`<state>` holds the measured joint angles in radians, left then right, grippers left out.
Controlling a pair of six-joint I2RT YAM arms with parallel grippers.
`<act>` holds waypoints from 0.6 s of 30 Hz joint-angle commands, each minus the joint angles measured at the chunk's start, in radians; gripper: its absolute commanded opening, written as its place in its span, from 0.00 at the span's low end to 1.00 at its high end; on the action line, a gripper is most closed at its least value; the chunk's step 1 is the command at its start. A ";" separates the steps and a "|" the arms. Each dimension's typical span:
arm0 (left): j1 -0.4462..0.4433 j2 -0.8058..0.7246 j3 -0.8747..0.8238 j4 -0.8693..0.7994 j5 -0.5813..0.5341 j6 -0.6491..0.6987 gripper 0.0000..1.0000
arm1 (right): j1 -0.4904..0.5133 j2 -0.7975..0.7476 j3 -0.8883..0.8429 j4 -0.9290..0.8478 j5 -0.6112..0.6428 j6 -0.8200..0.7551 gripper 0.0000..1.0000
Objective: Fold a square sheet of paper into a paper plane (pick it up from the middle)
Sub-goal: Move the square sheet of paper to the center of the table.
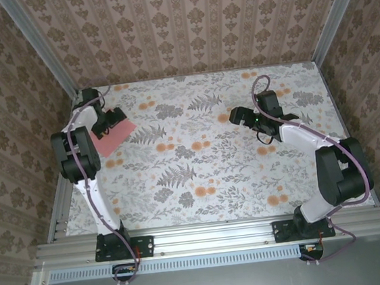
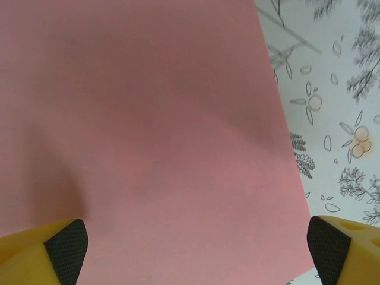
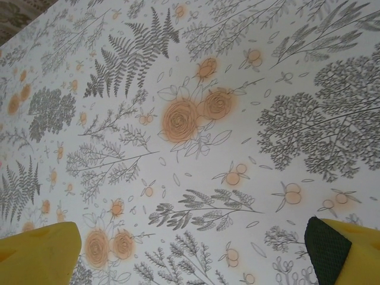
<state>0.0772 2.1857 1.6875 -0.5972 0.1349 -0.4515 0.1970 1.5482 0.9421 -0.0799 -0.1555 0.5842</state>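
Yellow fingertips (image 2: 66,246) of left hand (image 2: 196,252) stood wide apart, w/ square sheet of paper (image 2: 148,119) flat on tabletop (image 1: 247,170) right below, betw. them, far-left corner; right hand (image 1: 237,116) gaped open too, well apart from sheet.

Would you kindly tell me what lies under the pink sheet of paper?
The square sheet of paper rests on the flower-printed tablecloth, seen beside its edge. Anything directly beneath it is covered.

Plain salmon-pink square sheet of paper (image 2: 148,130); white worktop (image 1: 248,177) printed with grey ferns and orange flowers; yellow fingers (image 2: 29,261) with black meshed pads (image 2: 66,252); black-and-white arms (image 1: 76,158); beige walls (image 1: 184,20) in brown damask stripes.
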 commanded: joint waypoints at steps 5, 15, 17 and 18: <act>-0.059 0.053 0.038 -0.131 0.007 0.057 0.98 | 0.021 0.009 0.043 -0.024 -0.051 0.017 1.00; -0.256 -0.038 -0.095 -0.177 0.052 0.084 0.96 | 0.020 -0.039 0.054 -0.090 0.011 0.001 1.00; -0.315 -0.052 -0.124 -0.174 0.093 0.079 0.96 | 0.020 -0.054 0.051 -0.096 0.024 0.000 1.00; -0.346 -0.054 -0.138 -0.171 0.118 0.077 0.96 | 0.021 -0.063 0.051 -0.103 0.026 -0.001 1.00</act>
<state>-0.1963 2.1349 1.6051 -0.6952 0.1406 -0.3805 0.2142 1.5345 0.9611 -0.1398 -0.1619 0.5831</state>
